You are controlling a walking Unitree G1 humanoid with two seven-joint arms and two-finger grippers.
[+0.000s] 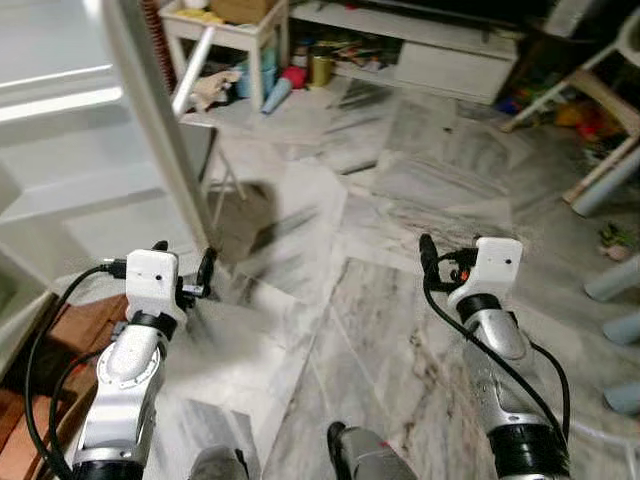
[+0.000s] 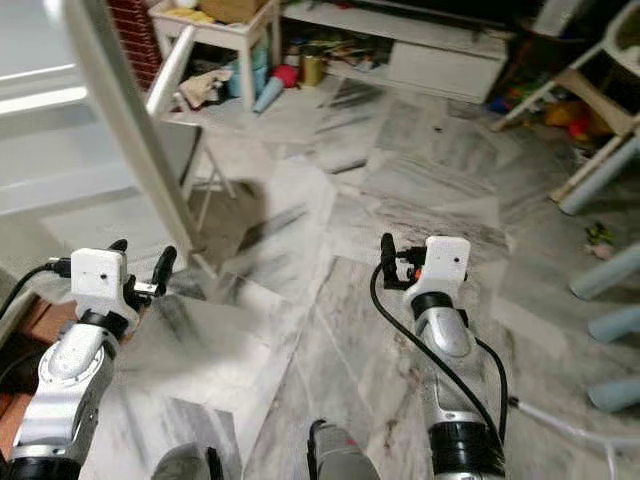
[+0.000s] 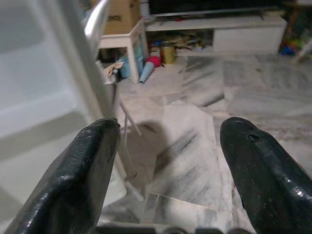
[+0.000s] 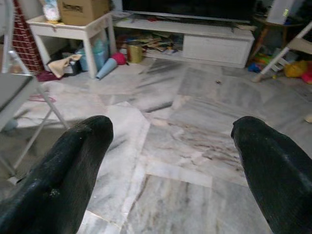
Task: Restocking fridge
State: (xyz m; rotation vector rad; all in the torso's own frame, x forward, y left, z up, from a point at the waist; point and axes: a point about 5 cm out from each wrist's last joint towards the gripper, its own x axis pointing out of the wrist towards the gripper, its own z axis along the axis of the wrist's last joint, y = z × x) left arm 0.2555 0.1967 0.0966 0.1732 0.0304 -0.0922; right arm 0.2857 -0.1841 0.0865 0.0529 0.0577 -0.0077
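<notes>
You are looking down at both silver arms raised over the grey-veined marble floor [image 1: 330,330]. Your left claw [image 1: 185,265] is hovering with its black fingers spread apart and nothing between them, just beside the edge of the open white fridge door [image 1: 150,130]. Your right claw [image 1: 432,262] is hanging over bare floor; the right wrist view is showing its fingers [image 4: 63,170] wide apart and likewise empty. No item for restocking is showing in either claw, so the task's thing here is the fridge itself, whose pale inner shelves [image 1: 50,100] are lying to your left. Beyond the door a grey folding chair [image 2: 190,160] is standing, and farther off a small white side worktop [image 1: 225,35] and a low white media shelf [image 1: 420,50]. Risk, as a judgement: swinging the left arm could be knocking the door edge or chair legs, since both are crowding its path.
</notes>
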